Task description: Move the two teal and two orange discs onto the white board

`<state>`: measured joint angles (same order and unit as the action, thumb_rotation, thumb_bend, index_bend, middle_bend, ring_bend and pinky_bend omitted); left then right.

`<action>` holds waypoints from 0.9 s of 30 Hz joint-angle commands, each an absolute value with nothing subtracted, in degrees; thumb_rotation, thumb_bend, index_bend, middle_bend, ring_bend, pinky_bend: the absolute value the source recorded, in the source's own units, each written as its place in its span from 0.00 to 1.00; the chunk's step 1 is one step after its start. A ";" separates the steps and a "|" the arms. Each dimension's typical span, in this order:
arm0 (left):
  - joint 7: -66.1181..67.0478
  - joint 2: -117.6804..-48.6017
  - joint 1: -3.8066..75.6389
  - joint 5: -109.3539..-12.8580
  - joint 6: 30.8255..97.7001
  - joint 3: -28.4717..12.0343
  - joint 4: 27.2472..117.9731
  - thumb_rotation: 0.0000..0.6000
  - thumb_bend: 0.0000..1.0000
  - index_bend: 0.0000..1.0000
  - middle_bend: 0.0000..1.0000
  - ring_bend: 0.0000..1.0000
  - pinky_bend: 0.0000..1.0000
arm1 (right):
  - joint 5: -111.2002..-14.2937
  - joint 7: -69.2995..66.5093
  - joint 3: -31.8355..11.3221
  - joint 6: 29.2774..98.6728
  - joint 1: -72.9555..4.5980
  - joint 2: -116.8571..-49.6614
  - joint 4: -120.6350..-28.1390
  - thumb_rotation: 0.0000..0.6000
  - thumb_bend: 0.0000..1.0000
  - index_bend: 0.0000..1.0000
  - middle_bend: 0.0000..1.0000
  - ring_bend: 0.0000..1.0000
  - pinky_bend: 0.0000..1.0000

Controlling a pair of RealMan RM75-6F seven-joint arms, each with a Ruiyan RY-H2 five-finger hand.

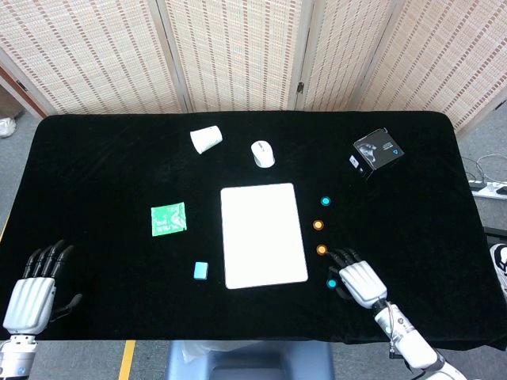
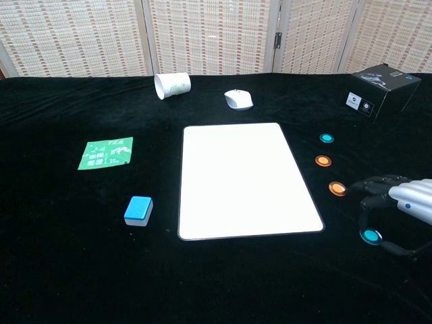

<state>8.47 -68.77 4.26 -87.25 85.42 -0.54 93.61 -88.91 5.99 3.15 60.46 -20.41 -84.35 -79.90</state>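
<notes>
Four discs lie in a line right of the white board [image 1: 263,234] [image 2: 246,179]: a far teal disc [image 1: 325,201] [image 2: 327,138], an orange disc [image 1: 318,225] [image 2: 323,160], a second orange disc [image 1: 322,249] [image 2: 336,188] and a near teal disc [image 1: 332,283] [image 2: 370,236]. My right hand [image 1: 360,279] [image 2: 405,202] is at the near teal disc, fingers curved down on its far side and thumb on its near side. The disc still lies on the cloth, between my fingers and thumb. My left hand [image 1: 32,289] rests open at the near left corner, seen only in the head view.
A tipped paper cup [image 1: 206,139] and a white mouse [image 1: 263,153] lie beyond the board, and a black box [image 1: 377,150] sits at the far right. A green packet [image 1: 169,218] and a small blue block [image 1: 200,271] lie left of the board.
</notes>
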 commanded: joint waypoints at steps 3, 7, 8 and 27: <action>8.32 -68.76 4.24 -87.30 85.50 -0.58 93.55 1.00 0.28 0.10 0.01 0.03 0.00 | -89.15 5.63 3.06 61.54 -20.33 -83.83 -80.59 1.00 0.47 0.50 0.15 0.00 0.00; 8.19 -68.68 4.22 -87.48 85.61 -0.54 93.55 1.00 0.28 0.10 0.01 0.03 0.00 | -89.46 5.21 2.66 62.64 -20.48 -83.04 -81.65 1.00 0.48 0.50 0.16 0.00 0.00; 8.18 -68.67 4.21 -87.47 85.63 -0.55 93.54 1.00 0.28 0.10 0.01 0.03 0.00 | -89.50 5.09 2.50 62.74 -20.62 -82.92 -81.90 1.00 0.47 0.50 0.16 0.00 0.00; 7.94 -68.15 3.80 -87.25 86.02 -0.49 93.61 1.00 0.28 0.10 0.01 0.03 0.00 | -80.87 16.09 -8.40 49.12 -35.88 -90.59 -88.15 1.00 0.47 0.51 0.16 0.00 0.00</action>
<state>7.96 -68.17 3.82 -87.27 86.01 -0.51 93.63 -82.70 14.29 -7.11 50.86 -34.34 -88.89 -88.25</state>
